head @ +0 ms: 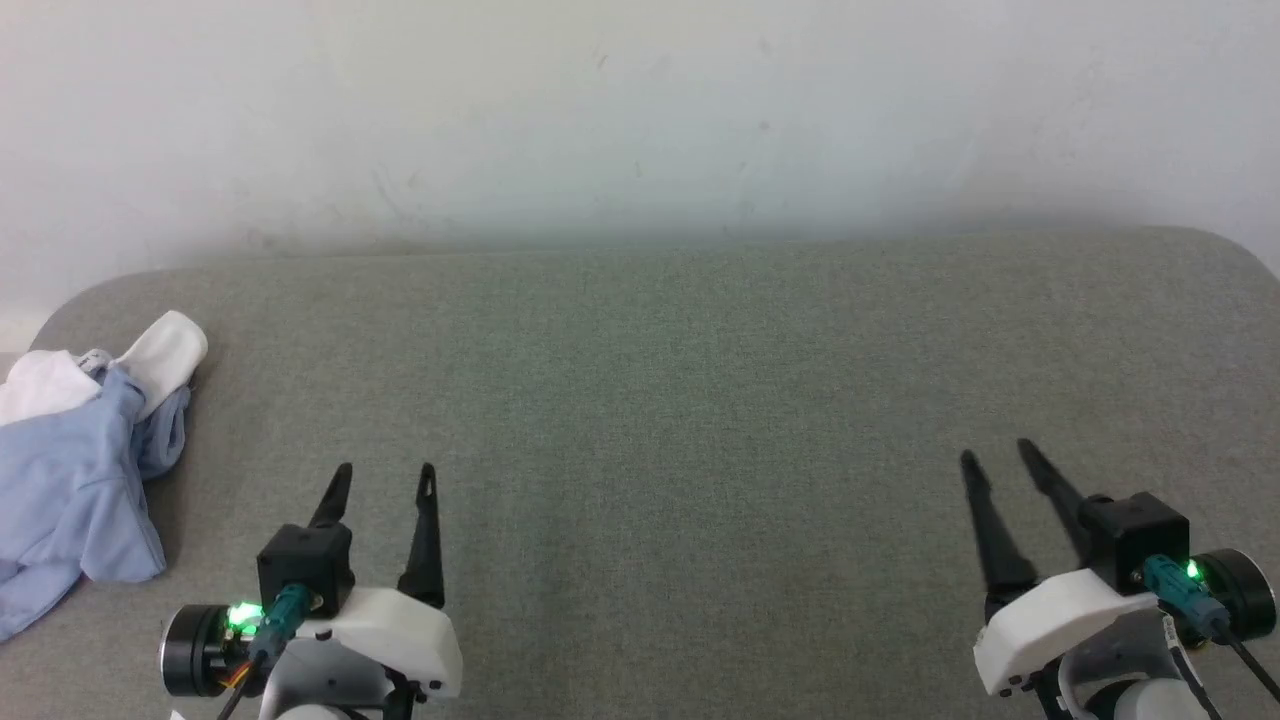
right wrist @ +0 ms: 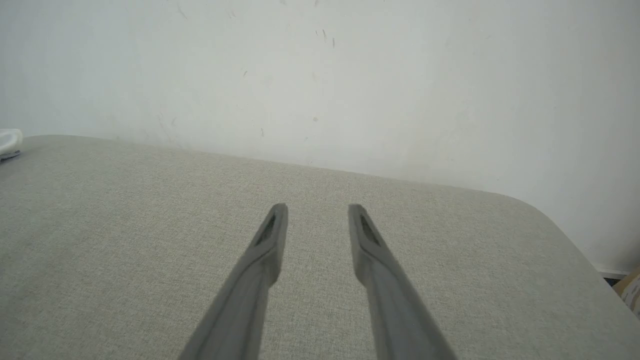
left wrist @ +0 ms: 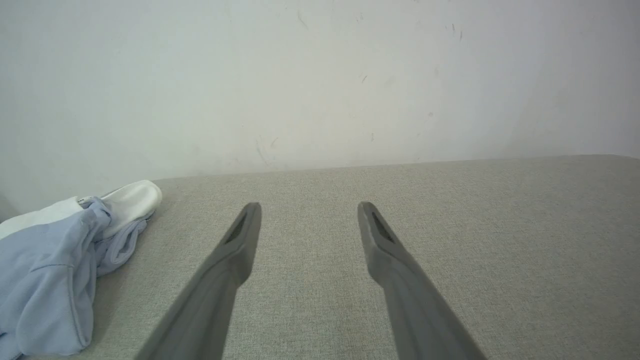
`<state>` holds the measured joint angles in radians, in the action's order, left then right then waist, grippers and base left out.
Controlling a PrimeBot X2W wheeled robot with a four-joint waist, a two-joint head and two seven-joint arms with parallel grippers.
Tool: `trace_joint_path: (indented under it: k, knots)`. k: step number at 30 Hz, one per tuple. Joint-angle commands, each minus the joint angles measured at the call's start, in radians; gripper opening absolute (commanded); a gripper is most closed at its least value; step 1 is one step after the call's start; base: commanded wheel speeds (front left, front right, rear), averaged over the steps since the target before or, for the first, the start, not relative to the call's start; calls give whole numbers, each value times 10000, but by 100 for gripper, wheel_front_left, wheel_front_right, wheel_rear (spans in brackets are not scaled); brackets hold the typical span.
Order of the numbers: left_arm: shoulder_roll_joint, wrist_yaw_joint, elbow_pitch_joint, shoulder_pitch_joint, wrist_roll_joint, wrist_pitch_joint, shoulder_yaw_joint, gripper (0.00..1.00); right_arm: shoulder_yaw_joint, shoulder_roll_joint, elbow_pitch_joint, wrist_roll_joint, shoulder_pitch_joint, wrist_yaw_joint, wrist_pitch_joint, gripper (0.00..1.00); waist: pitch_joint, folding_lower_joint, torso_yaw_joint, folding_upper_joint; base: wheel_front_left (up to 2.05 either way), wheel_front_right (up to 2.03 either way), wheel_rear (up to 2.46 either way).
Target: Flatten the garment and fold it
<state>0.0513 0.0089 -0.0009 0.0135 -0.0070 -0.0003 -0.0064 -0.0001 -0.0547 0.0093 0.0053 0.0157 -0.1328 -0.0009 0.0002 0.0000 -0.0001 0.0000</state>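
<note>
The garment (head: 70,480) is a light blue shirt with white parts, lying crumpled at the far left edge of the grey cloth-covered table (head: 680,400). It also shows at the left of the left wrist view, garment (left wrist: 45,280). My left gripper (head: 385,472) stands open at the lower left, to the right of the garment and apart from it, with nothing between its fingers (left wrist: 240,240). At the lower right my right gripper (head: 995,452) is open and empty too, far from the garment; in the right wrist view its fingers (right wrist: 270,240) hover over bare table.
A pale wall (head: 640,110) runs along the table's far edge. The table's corners are rounded, at the back left (head: 90,295) and back right (head: 1235,245). A white bit of the garment (right wrist: 9,142) peeks in at the right wrist view's left edge.
</note>
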Motion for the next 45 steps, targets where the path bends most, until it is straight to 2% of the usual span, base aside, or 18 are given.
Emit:
trace_joint_path:
  k: [1, 23, 45]
  knots:
    - [0, 26, 41, 4, -48, -82, -29, 100, -17, 3, 31, 54, -8, 1, -79, 100, 2, 0, -1, 0, 0, 0, 0]
    - [-2, 166, 263, 62, -278, -521, -189, 100, 48, 10, 40, 281, -21, 4, -518, 100, -19, 0, 340, 0, 0, 0, 0]
    - [-4, 330, 353, 240, -449, -981, -241, 100, 292, 18, 99, 213, 4, 8, -978, 100, -127, 0, 1412, 0, 0, 0, 0]
